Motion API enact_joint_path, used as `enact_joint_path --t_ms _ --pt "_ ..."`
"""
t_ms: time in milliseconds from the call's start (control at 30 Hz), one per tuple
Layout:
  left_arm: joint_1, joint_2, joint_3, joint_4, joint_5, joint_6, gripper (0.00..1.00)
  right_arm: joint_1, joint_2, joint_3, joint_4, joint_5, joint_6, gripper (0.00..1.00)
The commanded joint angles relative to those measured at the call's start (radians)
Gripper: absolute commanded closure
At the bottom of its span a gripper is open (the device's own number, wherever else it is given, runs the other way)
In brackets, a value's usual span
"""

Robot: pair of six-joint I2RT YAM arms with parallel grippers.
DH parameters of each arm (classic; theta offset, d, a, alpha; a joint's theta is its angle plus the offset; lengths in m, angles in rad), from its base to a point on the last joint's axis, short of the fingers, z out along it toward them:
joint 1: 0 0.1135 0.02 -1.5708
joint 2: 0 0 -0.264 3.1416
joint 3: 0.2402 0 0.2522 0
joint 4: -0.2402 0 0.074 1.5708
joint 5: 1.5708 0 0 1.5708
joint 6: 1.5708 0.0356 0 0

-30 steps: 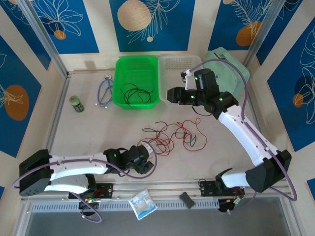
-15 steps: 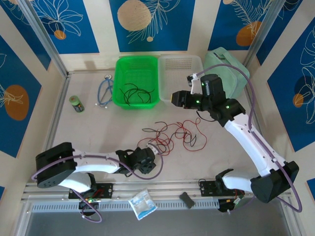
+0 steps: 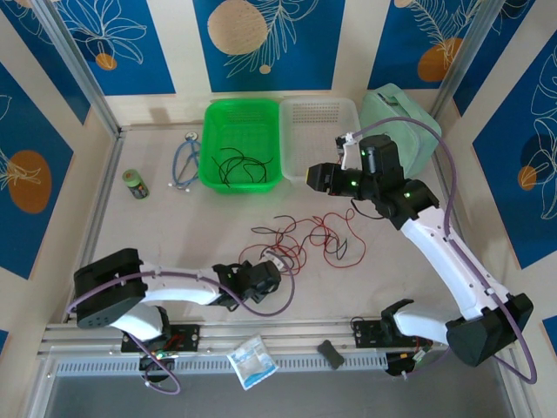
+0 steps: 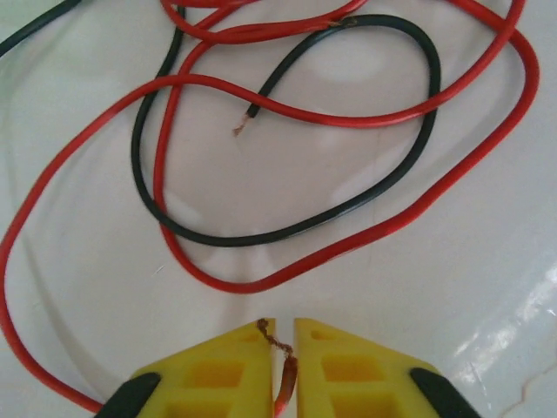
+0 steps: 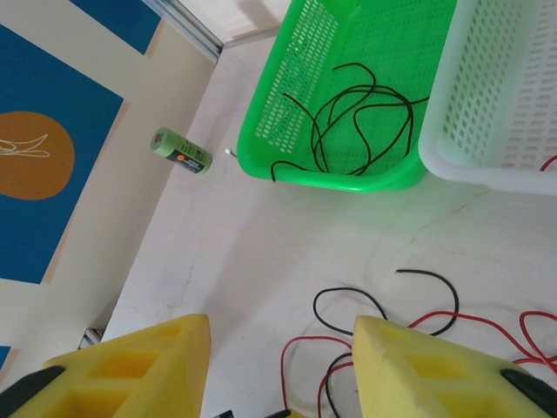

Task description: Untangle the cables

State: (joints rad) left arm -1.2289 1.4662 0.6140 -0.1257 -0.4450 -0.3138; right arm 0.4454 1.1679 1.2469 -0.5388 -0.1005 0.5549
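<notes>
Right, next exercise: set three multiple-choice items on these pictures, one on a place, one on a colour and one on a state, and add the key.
1. The bunch of black wires with no red among them lies
A. in the green basket
B. in the white basket
C. beside the stethoscope

2. The wire end in the left claw is
A. black
B. red
C. blue

3. The right claw is
A. shut on a black wire
B. shut on nothing
C. open and empty

Key:
1 A: the black loops rest on the green mesh floor.
2 B: red insulation with a frayed tip sits in the narrow slit.
3 C: its yellow pads stand wide apart over bare table.
</notes>
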Motion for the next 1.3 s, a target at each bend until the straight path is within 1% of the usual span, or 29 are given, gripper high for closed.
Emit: enact_joint_path --t_ms 0,67,200,333,467,633,800,1033,1267 --pt "0.002 -0.084 0.038 -0.089 -0.026 -0.008 0.93 -0.005 -0.022 -0.014 -0.001 -0.001 0.011 0.53" --pt "-0.001 -0.142 0.059 -0.142 -0.012 -0.01 0.95 -0.007 -0.026 -0.018 0.0 -0.002 0.013 0.53" --pt "0.0 -0.26 0.113 -0.243 0.025 -0.007 0.96 -0.009 -0.03 -0.029 0.002 -0.003 0.016 0.53" --pt "0.0 -0.359 0.189 -0.361 0.046 -0.006 0.94 -0.011 -0.031 -0.041 0.005 -0.004 0.02 0.53" --pt "0.001 -0.42 0.248 -0.44 0.039 -0.02 0.93 -0.014 -0.033 -0.049 0.01 -0.013 0.025 0.53" --pt "0.002 -0.44 0.339 -0.502 -0.02 -0.029 0.93 -0.013 -0.049 -0.075 0.012 -0.026 0.02 0.53" --pt "0.005 -0.434 0.428 -0.489 -0.075 -0.013 0.92 -0.001 -0.086 -0.15 0.035 -0.058 -0.033 0.53" --pt "0.012 -0.407 0.541 -0.448 -0.053 0.035 0.92 0.061 -0.151 -0.275 0.083 -0.105 -0.163 0.54" --pt "0.012 -0.386 0.618 -0.442 -0.04 0.083 0.91 0.12 -0.106 -0.355 0.131 -0.108 -0.124 0.62"
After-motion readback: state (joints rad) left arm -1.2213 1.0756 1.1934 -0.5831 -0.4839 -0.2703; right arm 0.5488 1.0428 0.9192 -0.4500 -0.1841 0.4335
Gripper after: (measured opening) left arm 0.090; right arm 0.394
